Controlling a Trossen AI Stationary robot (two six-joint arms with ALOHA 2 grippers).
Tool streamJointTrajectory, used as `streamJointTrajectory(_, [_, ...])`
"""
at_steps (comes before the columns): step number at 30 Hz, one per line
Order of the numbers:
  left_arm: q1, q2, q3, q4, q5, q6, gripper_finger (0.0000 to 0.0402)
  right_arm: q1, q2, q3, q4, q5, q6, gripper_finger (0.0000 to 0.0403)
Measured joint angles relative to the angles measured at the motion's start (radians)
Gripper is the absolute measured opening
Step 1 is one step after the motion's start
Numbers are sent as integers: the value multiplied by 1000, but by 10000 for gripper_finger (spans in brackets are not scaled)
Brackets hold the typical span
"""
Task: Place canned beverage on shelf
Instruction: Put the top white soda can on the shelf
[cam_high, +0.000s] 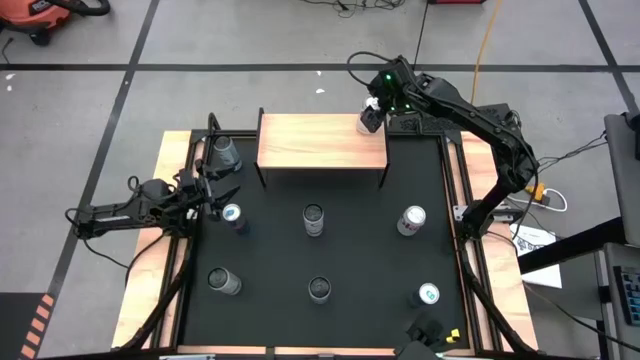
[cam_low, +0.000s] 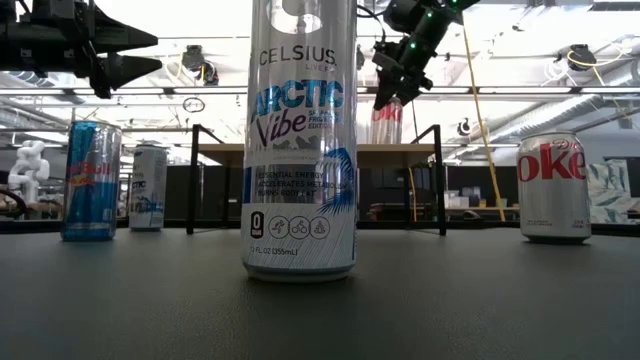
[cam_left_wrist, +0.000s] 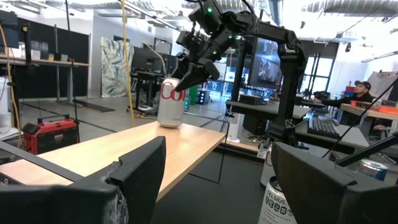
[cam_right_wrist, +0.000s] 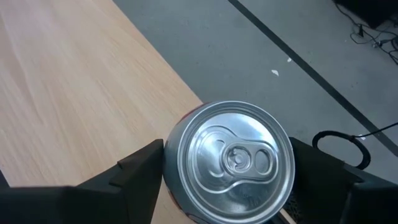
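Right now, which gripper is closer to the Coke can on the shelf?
The right. The right gripper sits around the Coke can at the shelf's right back corner, fingers either side. The left gripper hovers off the shelf's left end, over the table.

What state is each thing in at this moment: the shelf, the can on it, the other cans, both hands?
Shelf: standing, one can on its corner.
Coke can: upright on shelf.
Right hand: fingers either side of that can.
Left hand: open, empty, at the table's left edge.
Table cans: upright.
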Motion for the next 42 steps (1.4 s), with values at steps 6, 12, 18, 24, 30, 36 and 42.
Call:
streamJointTrajectory(6, [0, 0, 0, 0, 0, 0, 293, 0, 0, -1, 1, 1, -20, 276])
streamJointTrajectory(12, [0, 0, 0, 0, 0, 0, 293, 0, 0, -1, 3, -2, -21, 276])
streamJointTrajectory(18, [0, 0, 0, 0, 0, 0, 293, 0, 1, -2, 4, -4, -26, 276])
streamJointTrajectory(24, [0, 0, 0, 0, 0, 0, 293, 0, 1, -2, 4, -5, -41, 277])
streamJointTrajectory(30, [0, 0, 0, 0, 0, 0, 293, 0, 1, -2, 4, -5, -20, 277])
streamJointTrajectory(36, [0, 0, 0, 0, 0, 0, 293, 0, 1, -2, 10, -5, -19, 277])
streamJointTrajectory(42, [0, 0, 0, 0, 0, 0, 293, 0, 2, -3, 25, -7, -19, 277])
